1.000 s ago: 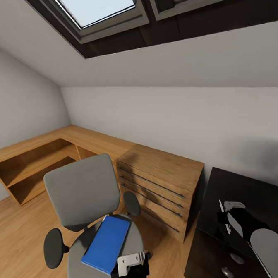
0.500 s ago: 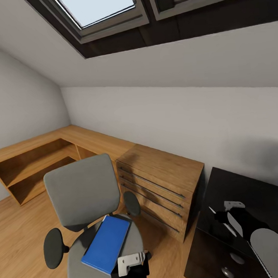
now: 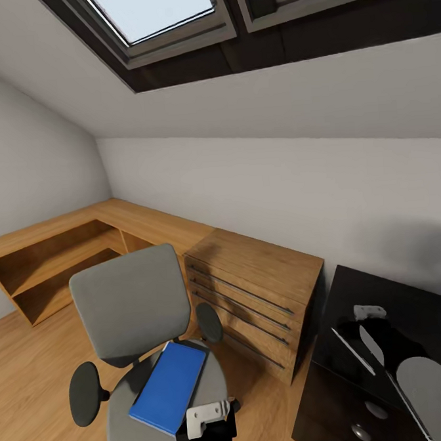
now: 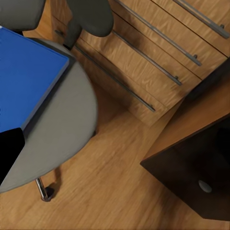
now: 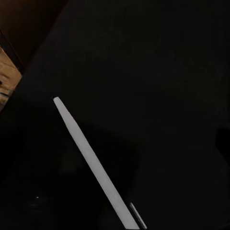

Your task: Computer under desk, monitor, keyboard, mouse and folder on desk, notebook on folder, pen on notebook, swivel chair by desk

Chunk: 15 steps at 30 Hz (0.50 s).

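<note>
Resting on the chair seat: the folder

Lying flat on the swivel chair (image 3: 131, 306) seat is the blue folder (image 3: 169, 385), just beside the left gripper (image 3: 208, 419), whose jaw state I cannot tell. The pen (image 3: 352, 351) lies on the black counter (image 3: 424, 311) near the right gripper (image 3: 370, 312), state likewise unclear.

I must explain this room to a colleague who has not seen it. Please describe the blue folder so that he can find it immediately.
Start at the light-wood dresser with long bar handles against the white wall. Right in front of it stands the grey swivel chair, and the folder lies flat on its round seat. It is a bright blue rectangle, the one strongly coloured thing among grey, wood and black.
</note>
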### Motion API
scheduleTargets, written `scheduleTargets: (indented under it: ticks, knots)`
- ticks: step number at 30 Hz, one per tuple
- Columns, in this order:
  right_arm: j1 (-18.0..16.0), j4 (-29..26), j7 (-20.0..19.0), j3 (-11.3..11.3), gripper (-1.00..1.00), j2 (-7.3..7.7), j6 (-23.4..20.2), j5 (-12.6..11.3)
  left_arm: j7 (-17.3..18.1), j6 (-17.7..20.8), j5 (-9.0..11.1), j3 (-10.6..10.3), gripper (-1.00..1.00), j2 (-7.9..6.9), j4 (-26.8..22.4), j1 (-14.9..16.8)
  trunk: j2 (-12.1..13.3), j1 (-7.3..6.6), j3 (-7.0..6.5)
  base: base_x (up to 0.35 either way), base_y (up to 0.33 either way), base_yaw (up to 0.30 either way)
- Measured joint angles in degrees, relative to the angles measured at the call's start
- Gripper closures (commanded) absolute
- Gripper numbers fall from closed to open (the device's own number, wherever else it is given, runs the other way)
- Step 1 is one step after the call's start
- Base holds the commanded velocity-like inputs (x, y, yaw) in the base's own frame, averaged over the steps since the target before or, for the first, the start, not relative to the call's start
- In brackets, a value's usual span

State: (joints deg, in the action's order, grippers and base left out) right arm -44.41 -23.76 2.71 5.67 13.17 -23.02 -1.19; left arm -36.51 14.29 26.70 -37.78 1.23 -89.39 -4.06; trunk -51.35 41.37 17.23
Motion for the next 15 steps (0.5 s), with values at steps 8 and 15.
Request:
scheduleTargets:
  ticks: [8, 15]
  knots:
    - [1.13, -11.33, -0.27, 0.20, -1.00, -0.16, -3.22, -0.31, 0.00, 0.00, -0.08, 0.01, -1.00, 0.00, 0.02, 0.00, 0.00, 0.00, 0.00, 0.000, 0.000, 0.000]
    - [8.25, -26.35, -0.36, 0.29, -1.00, -1.42, -9.68, -0.86, 0.00, 0.00, -0.09, 0.01, -1.00, 0.00, 0.02, 0.00, 0.00, 0.00, 0.00, 0.000, 0.000, 0.000]
